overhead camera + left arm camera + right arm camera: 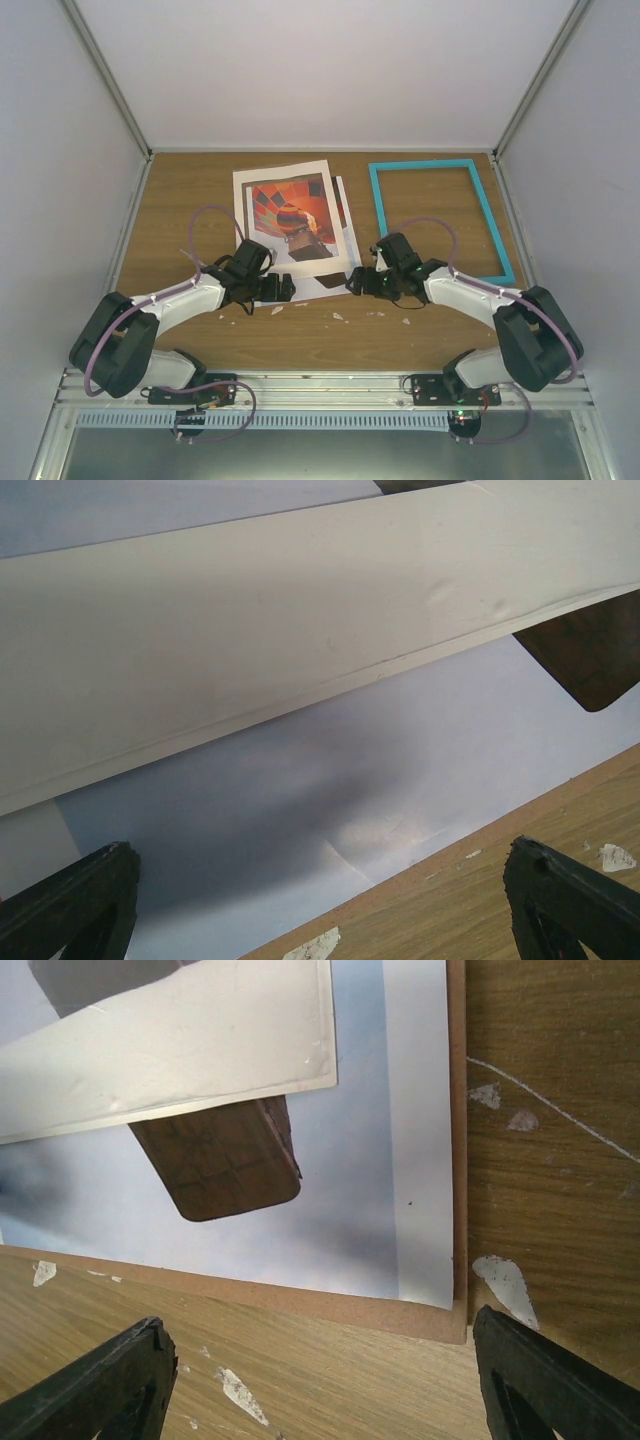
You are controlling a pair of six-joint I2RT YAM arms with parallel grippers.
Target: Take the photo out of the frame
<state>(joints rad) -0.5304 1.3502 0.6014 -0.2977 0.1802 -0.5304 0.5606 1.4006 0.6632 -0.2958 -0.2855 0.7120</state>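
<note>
The photo (290,215), a white-edged print of an orange-red balloon, lies face up at the back middle of the table, on top of other pale sheets. The turquoise frame (420,164) lies empty to its right, apart from it. My left gripper (288,288) hovers at the photo's near left edge. In the left wrist view it (325,900) stands open over a pale sheet's edge, holding nothing. My right gripper (352,284) is at the sheets' near right corner. In the right wrist view it (325,1380) is open over bare wood, just short of the board's corner.
A brown fibreboard backing (300,1295) carries a pale bluish sheet (350,1190) with a brown basket printed on it. A cream-white sheet (250,630) overlaps them from above. Small white flecks (505,1280) dot the wooden table (330,340). Grey walls close in three sides.
</note>
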